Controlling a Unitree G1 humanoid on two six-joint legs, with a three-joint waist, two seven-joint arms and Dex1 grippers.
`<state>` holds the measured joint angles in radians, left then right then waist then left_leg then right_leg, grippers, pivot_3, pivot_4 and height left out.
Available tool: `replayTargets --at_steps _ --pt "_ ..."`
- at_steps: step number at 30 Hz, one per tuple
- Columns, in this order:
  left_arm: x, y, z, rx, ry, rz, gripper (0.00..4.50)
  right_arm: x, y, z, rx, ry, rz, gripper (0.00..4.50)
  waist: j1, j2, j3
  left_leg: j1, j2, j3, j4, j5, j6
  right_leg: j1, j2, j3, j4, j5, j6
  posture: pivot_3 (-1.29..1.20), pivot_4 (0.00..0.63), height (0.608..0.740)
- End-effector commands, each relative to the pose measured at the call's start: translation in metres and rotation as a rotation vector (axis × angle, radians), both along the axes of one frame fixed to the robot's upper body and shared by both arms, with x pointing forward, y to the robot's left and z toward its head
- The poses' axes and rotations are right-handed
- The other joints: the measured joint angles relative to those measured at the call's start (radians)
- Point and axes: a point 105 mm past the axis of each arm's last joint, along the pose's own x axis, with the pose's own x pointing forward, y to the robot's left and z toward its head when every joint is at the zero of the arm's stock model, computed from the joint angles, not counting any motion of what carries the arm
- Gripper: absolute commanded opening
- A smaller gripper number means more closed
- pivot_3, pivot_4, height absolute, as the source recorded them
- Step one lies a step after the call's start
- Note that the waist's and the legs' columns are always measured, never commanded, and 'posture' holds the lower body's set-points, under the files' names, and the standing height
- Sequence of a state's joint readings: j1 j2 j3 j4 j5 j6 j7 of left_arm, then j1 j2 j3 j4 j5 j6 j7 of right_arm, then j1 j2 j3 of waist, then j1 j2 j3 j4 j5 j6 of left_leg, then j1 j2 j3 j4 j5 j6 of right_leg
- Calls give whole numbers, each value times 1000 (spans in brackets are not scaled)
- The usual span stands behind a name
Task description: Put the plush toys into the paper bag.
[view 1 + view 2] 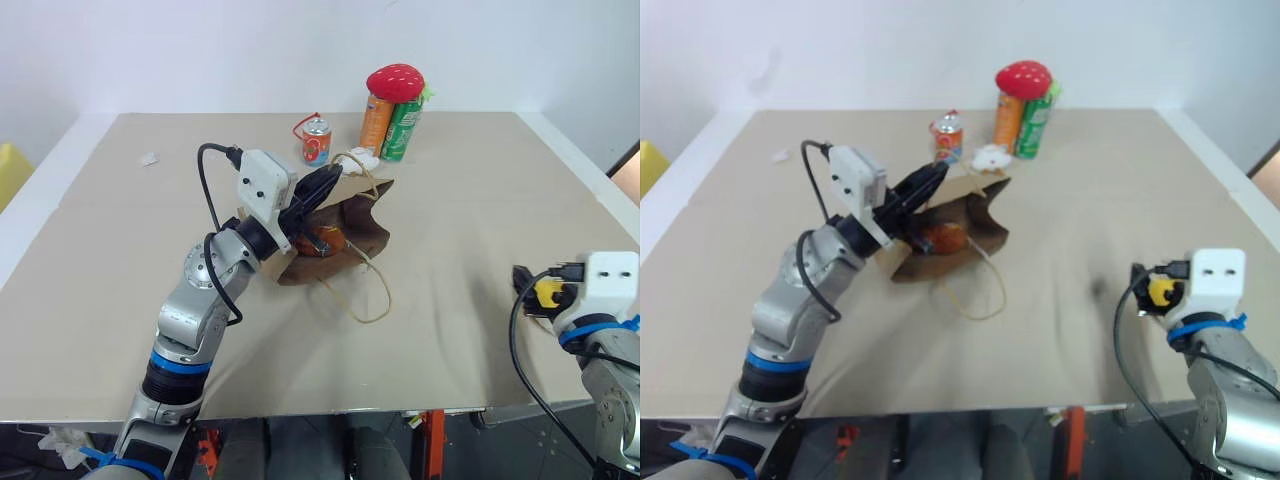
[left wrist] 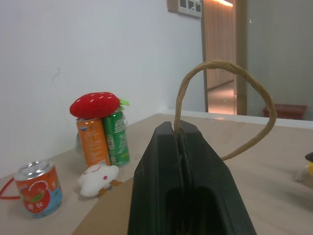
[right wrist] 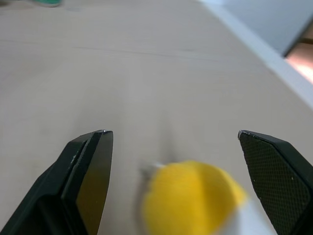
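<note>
The brown paper bag [image 1: 362,228] lies on its side mid-table with its mouth held up. My left gripper [image 1: 334,174] is shut on one of its cord handles [image 2: 222,66], whose loop rises out of the closed fingers. The other handle [image 1: 376,300] trails on the table. An orange-brown soft thing [image 1: 326,240] shows inside the bag's mouth. A small white plush toy [image 1: 360,157] with red marks lies just behind the bag. At the right, near the front edge, my right gripper [image 3: 173,134] is open, with a yellow-and-white plush toy [image 3: 193,198] lying between its fingers, apart from both.
Behind the bag stand a short red can [image 1: 316,142], an orange can [image 1: 377,122] and a green can [image 1: 402,128], with a red strawberry plush [image 1: 395,80] on top of the last two. A small white scrap [image 1: 150,158] lies far left. The table's front edge [image 1: 300,412] is close.
</note>
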<state>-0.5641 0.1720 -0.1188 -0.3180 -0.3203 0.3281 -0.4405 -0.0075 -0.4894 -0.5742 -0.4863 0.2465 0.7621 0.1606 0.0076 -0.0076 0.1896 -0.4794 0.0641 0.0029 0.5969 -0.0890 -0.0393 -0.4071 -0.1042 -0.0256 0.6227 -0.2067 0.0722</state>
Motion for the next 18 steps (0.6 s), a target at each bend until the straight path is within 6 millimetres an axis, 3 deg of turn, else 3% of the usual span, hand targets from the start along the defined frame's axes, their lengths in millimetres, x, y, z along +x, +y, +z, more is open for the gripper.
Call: replayTargets --at_steps 1,3,4,6,8,10,11,14,16,18 --pt "-3 1 9 -16 -45 2 0 -4 -25 -15 59 37 -130 4433 0 0 0 0 0 0 0 0 0 0 0 0 0 0 0 0 150 740" --pt "-3 1 10 -17 -45 2 0 -2 -23 -31 89 101 -110 4433 0 0 0 0 0 0 0 0 0 0 0 0 0 0 0 0 150 740" --pt "-4 1 9 -18 -46 2 0 -3 -23 -42 127 140 -118 4206 0 0 0 1 0 -1 0 0 0 0 0 0 -2 0 0 0 150 740" --pt "-4 1 10 -15 -47 3 0 -5 -28 -52 182 162 -171 3677 0 0 0 1 0 -1 0 0 0 0 0 0 -3 0 0 0 150 740" --pt "-3 2 10 -14 -48 8 0 -6 -30 -59 206 179 -186 2742 0 0 0 1 0 0 0 0 0 0 0 0 -4 0 0 0 150 740" --pt "-2 3 11 -14 -48 14 0 -8 -30 -64 221 199 -198 2270 0 0 0 1 0 -1 0 0 0 0 0 0 -4 0 0 0 150 740" --pt "-2 3 11 -13 -48 15 0 -9 -31 -67 231 205 -209 1812 0 0 0 1 0 -1 0 0 0 0 0 0 -4 0 0 0 150 740" --pt "-3 3 10 -13 -47 15 0 -11 -30 -70 235 223 -212 910 2 -1 -1 1 0 -1 0 0 0 1 0 -1 -4 0 0 0 150 740" --pt "-3 3 10 -13 -45 13 0 -4 -19 -65 217 213 -129 268 2 -3 -2 1 0 -1 0 0 0 1 0 -1 -4 0 0 0 150 740" --pt "-2 3 10 -14 -43 13 0 6 4 -52 167 202 40 268 2 -4 -3 1 0 -1 0 0 0 1 0 -1 -4 0 0 0 150 740"
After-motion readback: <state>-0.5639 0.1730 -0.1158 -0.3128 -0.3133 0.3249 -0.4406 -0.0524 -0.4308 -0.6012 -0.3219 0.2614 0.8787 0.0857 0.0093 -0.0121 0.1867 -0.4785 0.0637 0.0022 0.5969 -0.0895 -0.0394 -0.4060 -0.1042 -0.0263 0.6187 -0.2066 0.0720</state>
